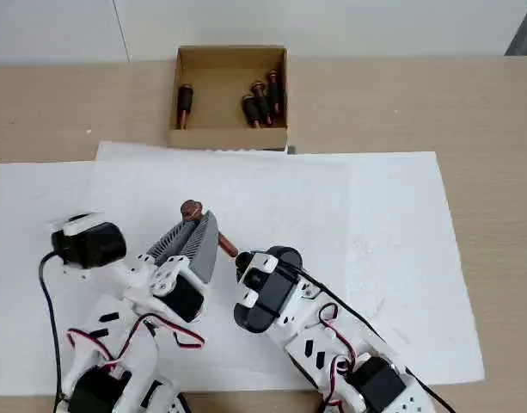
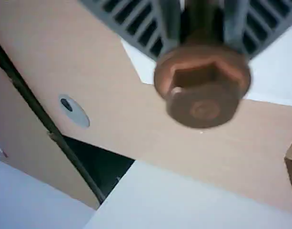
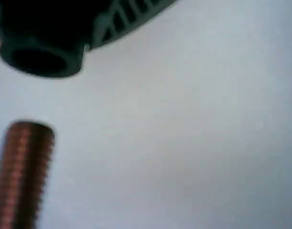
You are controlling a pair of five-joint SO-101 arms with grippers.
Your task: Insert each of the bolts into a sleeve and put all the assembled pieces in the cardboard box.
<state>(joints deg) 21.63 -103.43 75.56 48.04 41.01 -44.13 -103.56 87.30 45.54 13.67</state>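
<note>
As I stand by the light wooden table (image 1: 487, 103), I see two robot arms low over a big white paper sheet (image 1: 366, 224). The left gripper (image 1: 199, 231) has grey ribbed fingers (image 1: 179, 241), and they are squeezed tight on a copper-coloured metal bolt (image 1: 192, 209). The bolt lies at a slant between the fingers. Its six-sided head sticks out past the fingertips on the side toward the box. Its thin screw end (image 1: 227, 248) pokes out the other way, toward the other arm. From the left wrist view, the bolt head (image 2: 200, 88) sits right between the two ribbed fingers (image 2: 131, 19), with the table behind it.

The right gripper (image 3: 55, 33) is just beside the screw end. It looks closed on a dark round sleeve (image 3: 41, 59), which is a short black tube with an open hole at its end. From the right wrist view, the screw end of the bolt (image 3: 24, 171) is near that hole, with a strip of white paper showing between them. The bolt is not inside the sleeve.

A brown cardboard box (image 1: 231, 136) sits at the far side of the table, touching the edge of the paper and well apart from both arms. Four finished pieces lie in it. One finished piece (image 1: 186, 105) lies by the box's left wall, and three more (image 1: 263, 99) lie close together near the right wall.
</note>
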